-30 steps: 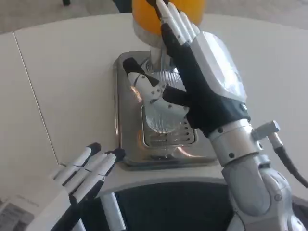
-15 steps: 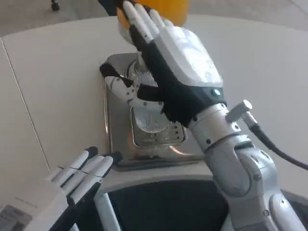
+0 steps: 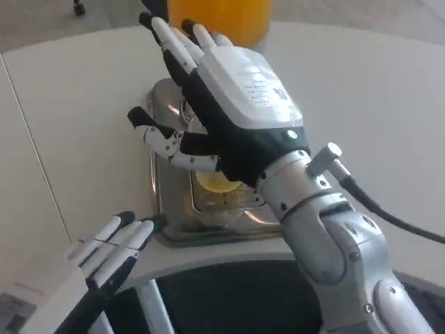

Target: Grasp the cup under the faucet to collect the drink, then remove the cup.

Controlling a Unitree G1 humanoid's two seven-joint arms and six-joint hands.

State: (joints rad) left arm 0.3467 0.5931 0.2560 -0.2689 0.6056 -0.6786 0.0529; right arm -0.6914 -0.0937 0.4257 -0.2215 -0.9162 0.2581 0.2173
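My right hand [image 3: 236,104] reaches over the steel drip tray [image 3: 165,209] with its fingers stretched toward the orange drink tank [image 3: 219,17]. Its thumb [image 3: 163,139] is held out above the clear cup [image 3: 215,182], which stands on the tray below the hand. Most of the cup is hidden under the hand. Orange liquid shows in the visible lower part of the cup. The faucet itself is hidden behind the hand. My left hand [image 3: 111,250] hovers at the near table edge, left of the tray, fingers straight and holding nothing.
The white table [image 3: 361,90] spreads to both sides of the tray, with a seam [image 3: 35,146] running down its left part. Its curved near edge borders a dark gap [image 3: 222,299] in front of me.
The camera has shifted, moving the whole scene left. My right hand has pushed further over the cup, covering more of it. Orange drink now shows in the cup, which looked clear before.
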